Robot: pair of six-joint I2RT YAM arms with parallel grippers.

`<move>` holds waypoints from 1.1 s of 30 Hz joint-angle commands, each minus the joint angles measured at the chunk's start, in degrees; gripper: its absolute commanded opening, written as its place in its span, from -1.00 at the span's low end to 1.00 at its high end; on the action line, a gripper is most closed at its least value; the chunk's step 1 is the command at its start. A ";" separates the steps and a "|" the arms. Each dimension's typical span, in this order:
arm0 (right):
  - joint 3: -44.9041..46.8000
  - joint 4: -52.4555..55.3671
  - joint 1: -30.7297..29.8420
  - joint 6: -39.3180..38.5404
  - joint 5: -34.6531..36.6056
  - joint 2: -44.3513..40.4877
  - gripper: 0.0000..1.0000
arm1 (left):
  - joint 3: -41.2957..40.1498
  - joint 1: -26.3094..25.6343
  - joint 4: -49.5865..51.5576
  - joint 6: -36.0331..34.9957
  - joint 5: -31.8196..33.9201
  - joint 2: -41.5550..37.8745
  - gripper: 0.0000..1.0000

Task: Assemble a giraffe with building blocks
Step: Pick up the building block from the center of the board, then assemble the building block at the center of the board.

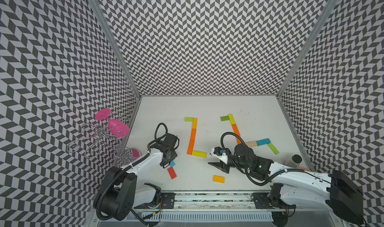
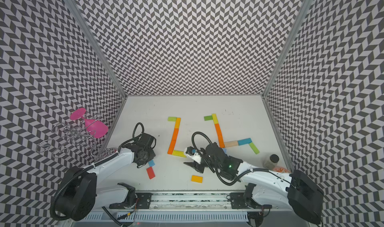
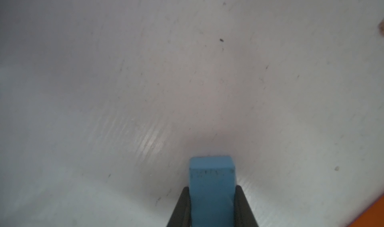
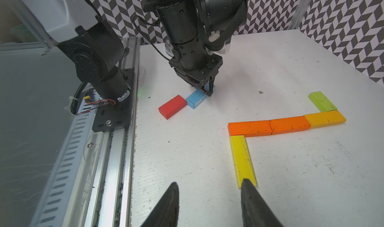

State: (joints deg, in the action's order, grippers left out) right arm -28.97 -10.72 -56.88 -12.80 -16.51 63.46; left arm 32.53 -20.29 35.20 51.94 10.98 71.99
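My left gripper (image 1: 167, 163) points down at the table and is shut on one end of a small blue block (image 1: 172, 163). In the left wrist view the blue block (image 3: 212, 178) sits clamped between both dark fingers (image 3: 182, 203). In the right wrist view the blue block (image 4: 195, 99) lies on the table touching a red block (image 4: 172, 109). My right gripper (image 4: 210, 183) is open and empty, one fingertip over the end of a yellow block (image 4: 242, 159). That block ends a flat figure of orange blocks (image 1: 192, 139) with a green block (image 1: 188, 119) at the top.
A second flat figure of green, yellow, orange, beige and blue blocks (image 1: 263, 141) lies at the right. A loose orange-yellow block (image 1: 218, 178) lies near the front edge. A jar (image 1: 295, 160) stands at the right wall. A wire rack with pink glasses (image 1: 99, 136) stands at the left.
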 commanded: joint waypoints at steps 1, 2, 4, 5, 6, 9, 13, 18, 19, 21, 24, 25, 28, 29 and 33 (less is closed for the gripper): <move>-2.20 -1.65 -1.01 0.22 -0.24 0.52 -0.07 | -1.07 0.43 -0.51 -0.21 -2.86 0.04 -0.68; -2.35 -1.44 -1.27 0.26 0.06 0.40 -0.07 | -0.70 0.58 -0.42 -0.60 -3.51 -0.24 -0.70; -2.69 -0.69 -1.63 0.36 0.77 0.00 -0.07 | 0.92 0.79 0.84 -1.68 -4.38 -1.44 -0.72; -2.93 -0.08 -1.74 0.39 1.32 -0.37 -0.07 | 2.61 0.78 2.27 -2.57 -4.32 -2.39 -0.73; -3.18 0.73 -1.83 0.49 1.75 -0.76 -0.08 | 4.56 0.78 3.68 -3.73 -4.09 -3.23 -0.73; -3.46 3.03 -1.92 0.74 3.41 -3.24 -0.08 | 13.51 0.47 8.30 -9.60 -4.08 -5.62 -0.75; -2.19 5.66 -1.92 1.96 7.71 -8.09 -0.09 | 24.68 -0.91 8.40 -22.72 -8.88 -4.87 -0.84; -0.97 9.34 -1.92 5.36 11.15 -15.33 -0.09 | 34.65 -6.44 6.80 -36.12 -11.83 1.46 -0.85; -0.47 9.51 -1.92 6.33 12.12 -17.15 -0.09 | 36.43 -8.49 5.82 -38.86 -12.13 2.96 -0.82; 0.63 9.42 -1.92 9.54 15.87 -20.87 -0.09 | 39.36 -11.36 3.84 -44.00 -15.02 6.04 -0.77; 0.18 11.60 -1.92 13.81 21.19 -27.19 -0.07 | 43.52 -14.44 1.81 -50.48 -18.24 12.22 -0.75; -0.17 12.71 -1.92 14.63 22.68 -29.39 -0.07 | 45.48 -15.69 2.11 -52.24 -18.19 14.76 -0.75; -0.97 15.58 -1.92 16.28 27.11 -34.84 -0.06 | 50.56 -19.26 3.06 -56.80 -18.32 21.56 -0.74; -1.16 16.24 -1.92 16.71 28.37 -36.21 -0.06 | 51.84 -20.44 3.48 -58.28 -17.76 23.40 -0.73; -2.12 19.36 -1.92 18.85 33.90 -41.30 -0.02 | 55.88 -24.82 4.75 -64.18 -14.79 31.03 -0.77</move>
State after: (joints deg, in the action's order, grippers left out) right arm -29.56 6.39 -58.39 2.66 11.09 24.34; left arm 86.08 -42.76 38.65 -4.40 -4.82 100.25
